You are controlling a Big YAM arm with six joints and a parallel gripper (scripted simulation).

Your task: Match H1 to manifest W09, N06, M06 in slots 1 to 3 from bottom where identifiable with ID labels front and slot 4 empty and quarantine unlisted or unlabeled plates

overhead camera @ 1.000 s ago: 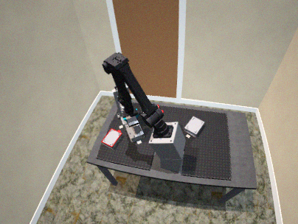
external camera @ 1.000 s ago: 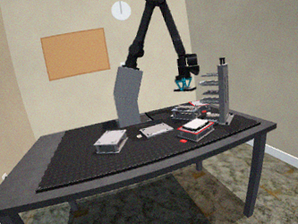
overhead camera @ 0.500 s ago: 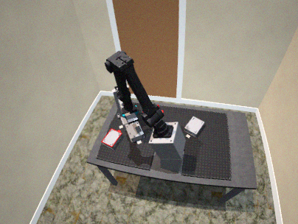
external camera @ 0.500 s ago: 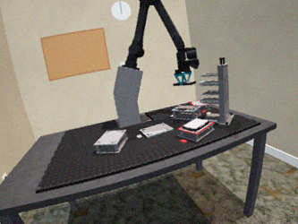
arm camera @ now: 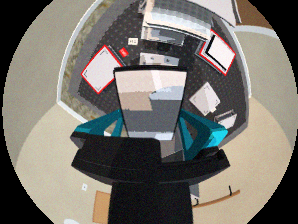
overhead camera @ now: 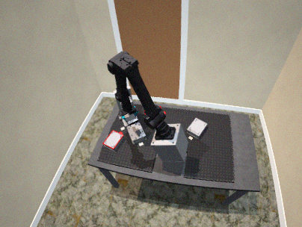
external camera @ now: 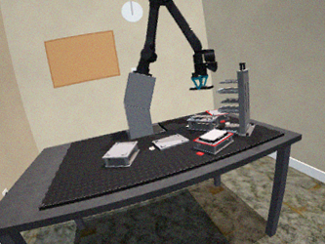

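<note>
My gripper (external camera: 201, 84) (arm camera: 150, 111) is shut on a dark-rimmed plate (external camera: 201, 88) (arm camera: 151, 82), held level high above the table beside the hotel. Reflections cover its top; no ID label is readable. The hotel H1 (external camera: 245, 101) (arm camera: 177, 15) stands upright with several shelves; what lies on each shelf cannot be told. One red-edged quarantine nest (external camera: 208, 148) bears a white plate with a black rim (external camera: 214, 134) (arm camera: 220, 52). The other red-edged nest (overhead camera: 113, 140) (arm camera: 101, 70) shows a white top with no plate visible on it.
A grey nest (overhead camera: 137, 133) (external camera: 201, 122) stands near the hotel, mostly hidden below the held plate in the wrist view. A low white nest (external camera: 170, 141) (arm camera: 205, 98) lies mid-table. A taller grey box-like nest (overhead camera: 196, 128) (external camera: 121, 154) (arm camera: 226, 120) stands farther from the hotel.
</note>
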